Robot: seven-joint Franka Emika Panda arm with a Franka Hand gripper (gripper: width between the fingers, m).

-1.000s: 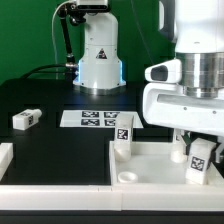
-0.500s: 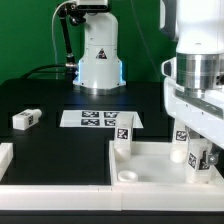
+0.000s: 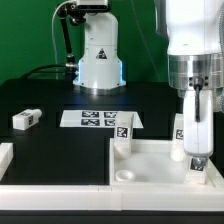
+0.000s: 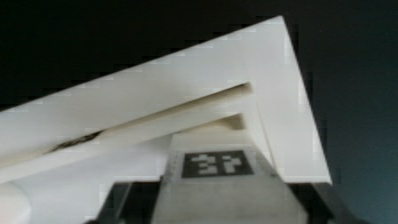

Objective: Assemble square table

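**Leg block going in at the slab's right side, one leg still loose**

While the large white plastic square slab with its raised rim (image 3: 150, 170) fills the lower right of the exterior frame, nearest the camera, its round corner socket (image 3: 127, 177) at the lower middle is visibly bare. One small white tag-marked leg block (image 3: 123, 134) stands upright at the slab's far left corner, touching the rim; whether it is seated in a socket I cannot tell. At the frame's right edge the pincer (image 3: 197, 152) reaches down over the slab, pinching another tagged leg block (image 3: 198, 162), whose black marker also shows between the dark fingers in the wrist view (image 4: 219, 163), against the slab's pale angled edge (image 4: 214, 90).

Further back, a third white leg block (image 3: 25, 119) lies on its side on the black counter (image 3: 50, 145) at middle left, well apart from the slab. Behind the slab lies the marker board (image 3: 95, 119), and beyond it the arm's white base (image 3: 99, 60).

By my judgement, assembly is well along: one leg being placed, one remaining to be fetched.
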